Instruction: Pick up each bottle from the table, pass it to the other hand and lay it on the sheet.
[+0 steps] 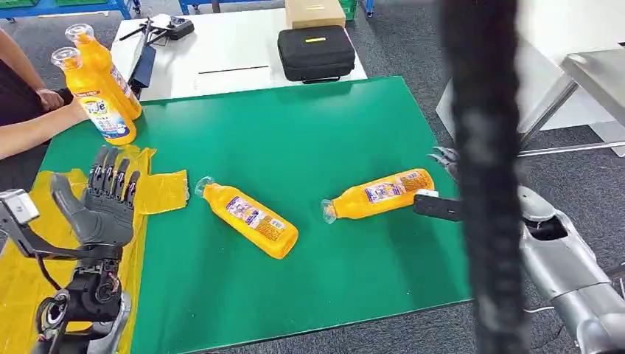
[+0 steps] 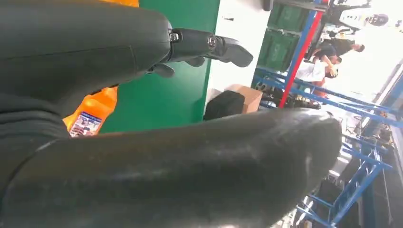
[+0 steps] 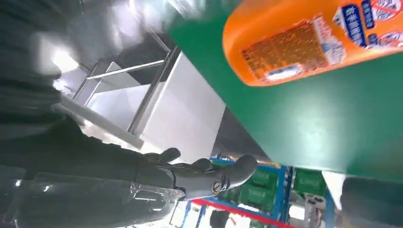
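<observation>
The right hand (image 1: pixel 447 164) sits at the 3 o'clock edge of the green tabletop (image 1: pixel 309 133), just beside the base of the nearer lying orange bottle (image 1: pixel 379 193). Much of it is hidden behind a blurred dark strip in the head view. In the right wrist view its fingers (image 3: pixel 209 173) are apart and hold nothing, with the bottle's base (image 3: pixel 304 42) close by but no contact visible.

The step in hand looks like the pick-up of this bottle. To do it well, the hand should come over the bottle's thick labelled body, not the narrow clear-capped neck that points toward 9 o'clock. The fingers should wrap across the body so it cannot roll on the smooth mat. Enough of the body should stay free for the other hand to take at the pass.

The left hand (image 1: pixel 107 199) is raised at 8 o'clock, fingers spread upright and empty, above the yellow sheet (image 1: pixel 166 190). It seems well placed to receive.

A second lying bottle (image 1: pixel 250 216) rests near the tabletop's centre, its neck toward the sheet. At 10 o'clock two upright orange bottles (image 1: pixel 103 88) stand together, with a person's hand (image 1: pixel 51 98) just beside them.
</observation>
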`<action>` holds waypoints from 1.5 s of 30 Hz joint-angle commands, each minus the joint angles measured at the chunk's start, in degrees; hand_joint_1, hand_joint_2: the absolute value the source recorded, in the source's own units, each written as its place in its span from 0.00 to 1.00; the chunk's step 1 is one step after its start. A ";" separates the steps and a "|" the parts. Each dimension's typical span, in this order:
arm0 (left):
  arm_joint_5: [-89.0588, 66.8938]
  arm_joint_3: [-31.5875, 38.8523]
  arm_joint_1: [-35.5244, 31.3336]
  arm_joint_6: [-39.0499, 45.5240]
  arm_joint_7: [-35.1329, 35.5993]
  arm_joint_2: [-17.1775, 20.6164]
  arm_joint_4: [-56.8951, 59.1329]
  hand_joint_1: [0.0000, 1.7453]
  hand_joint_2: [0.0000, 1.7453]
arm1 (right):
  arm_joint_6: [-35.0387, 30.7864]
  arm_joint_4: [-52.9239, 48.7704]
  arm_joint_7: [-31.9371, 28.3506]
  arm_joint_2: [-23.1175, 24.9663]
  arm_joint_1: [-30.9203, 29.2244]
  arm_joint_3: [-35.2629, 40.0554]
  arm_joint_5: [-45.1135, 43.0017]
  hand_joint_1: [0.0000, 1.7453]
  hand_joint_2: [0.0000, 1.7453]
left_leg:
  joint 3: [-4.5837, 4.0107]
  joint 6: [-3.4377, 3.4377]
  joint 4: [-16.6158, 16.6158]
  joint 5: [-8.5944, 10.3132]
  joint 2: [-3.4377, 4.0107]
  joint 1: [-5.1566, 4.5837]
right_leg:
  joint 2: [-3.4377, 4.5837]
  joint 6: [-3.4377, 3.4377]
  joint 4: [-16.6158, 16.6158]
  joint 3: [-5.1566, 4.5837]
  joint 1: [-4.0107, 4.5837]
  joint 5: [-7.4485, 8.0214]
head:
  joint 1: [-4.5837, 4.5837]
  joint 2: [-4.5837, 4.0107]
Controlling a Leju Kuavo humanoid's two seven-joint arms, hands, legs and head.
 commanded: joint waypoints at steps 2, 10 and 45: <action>0.02 -1.04 -2.43 -0.08 0.29 -0.72 2.50 0.00 0.00 | 0.08 9.16 -0.37 3.58 -5.71 5.57 0.12 0.00 1.00 | 0.17 -0.13 -0.01 -0.07 0.09 0.05 | 0.02 -0.02 -0.05 0.17 0.05 -0.03 | 0.00 0.00; 0.44 -2.69 -4.46 0.32 0.58 -0.81 3.46 0.00 0.00 | 1.19 20.81 -2.19 7.90 -12.43 12.82 0.65 0.00 1.00 | 0.33 -0.25 0.04 -0.15 0.34 0.11 | 0.22 -0.03 -0.06 0.31 0.11 -0.01 | 0.02 0.00; 3.70 -6.71 -4.99 3.27 -0.51 2.17 4.01 0.00 0.00 | -1.80 53.98 -1.80 25.30 -15.41 32.00 9.76 0.00 1.00 | 1.08 -0.20 -0.10 -0.01 0.21 0.23 | -0.04 -0.02 -0.21 1.00 0.27 0.00 | 0.02 0.00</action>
